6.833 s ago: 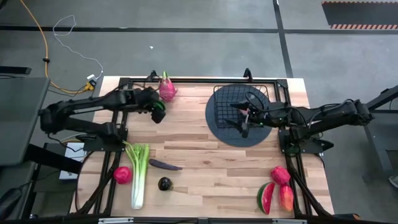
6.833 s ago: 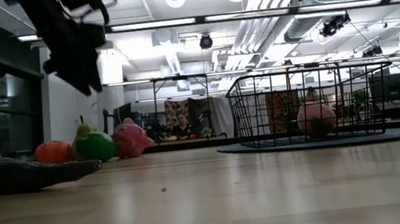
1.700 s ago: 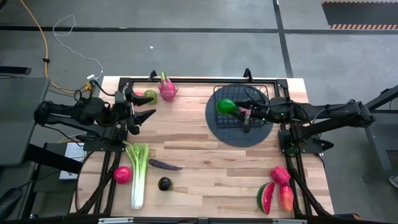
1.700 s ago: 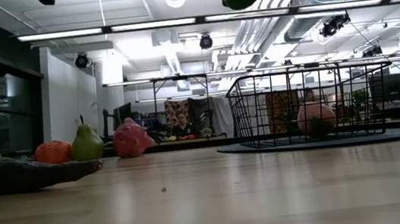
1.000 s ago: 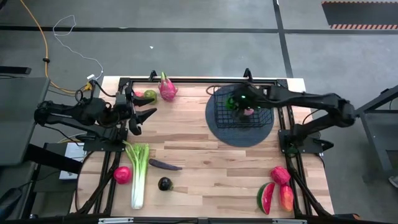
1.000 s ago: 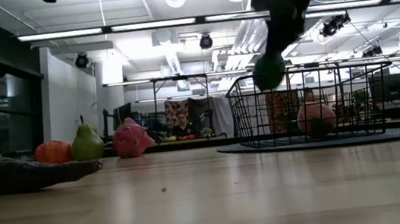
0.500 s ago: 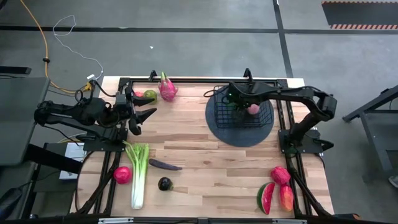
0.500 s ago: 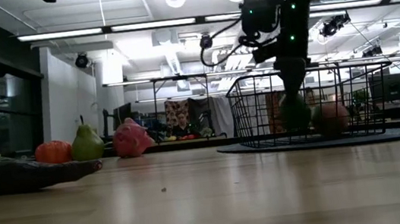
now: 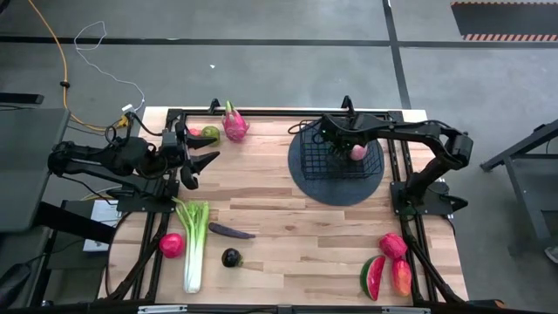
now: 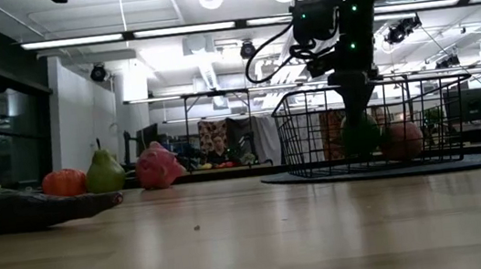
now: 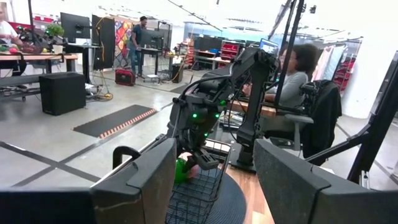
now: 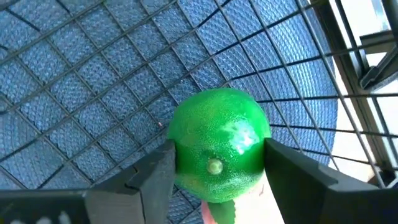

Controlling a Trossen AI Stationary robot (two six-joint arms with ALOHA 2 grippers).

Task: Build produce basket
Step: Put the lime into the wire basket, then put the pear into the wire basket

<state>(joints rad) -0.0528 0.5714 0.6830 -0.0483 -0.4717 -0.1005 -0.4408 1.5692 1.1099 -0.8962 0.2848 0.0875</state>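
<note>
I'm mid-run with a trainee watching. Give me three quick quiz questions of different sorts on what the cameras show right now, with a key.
1. True or false: the right gripper is down inside the basket with a green round fruit between its fingers.
2. Which lies nearest the celery? A) watermelon slice B) eggplant C) dragon fruit
3. Fill in: the basket stands on a dark round ____.

Key: 1 true; 2 B; 3 mat. The left gripper waits open at the table's left side.
</note>
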